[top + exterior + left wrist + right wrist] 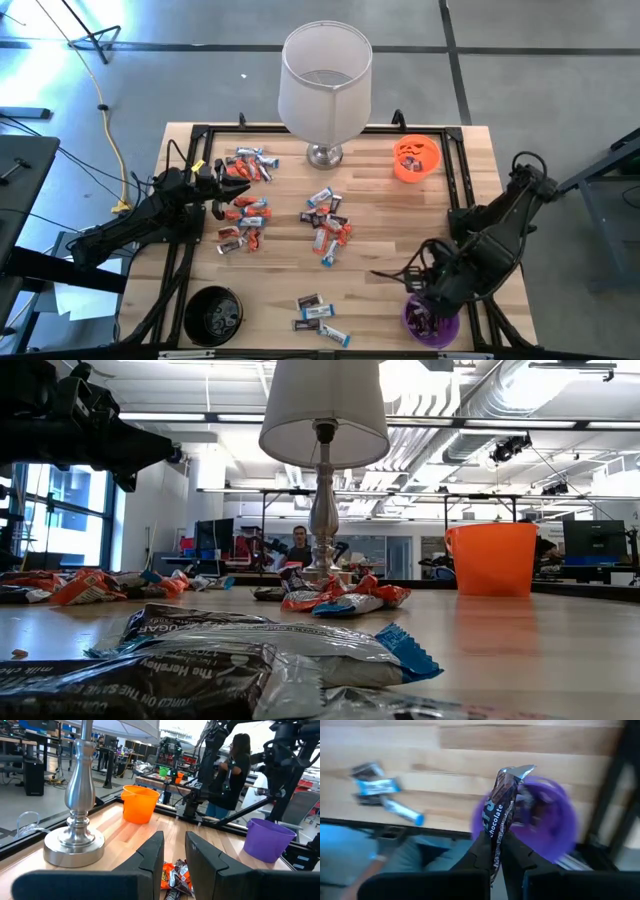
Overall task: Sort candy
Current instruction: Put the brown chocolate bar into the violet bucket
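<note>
Wrapped candy lies in loose groups on the wooden table: far left, left middle, middle and near edge. My right gripper hangs over the purple bowl at the near right, shut on a dark brown candy bar. My left gripper stays level at the table's left beside the left groups. Its fingers stand a little apart with nothing between them. My right gripper pinches one end of the dark brown bar between its two fingers, from above and pointing steeply down. The bar runs on along the fingers past their tips. Its silvery crimped end hangs free over the purple bowl, clear of the table.
A lamp with a white shade stands at the far middle on a metal base. An orange bowl sits far right and a black bowl near left. A dark frame borders the table. A person stands beyond it.
</note>
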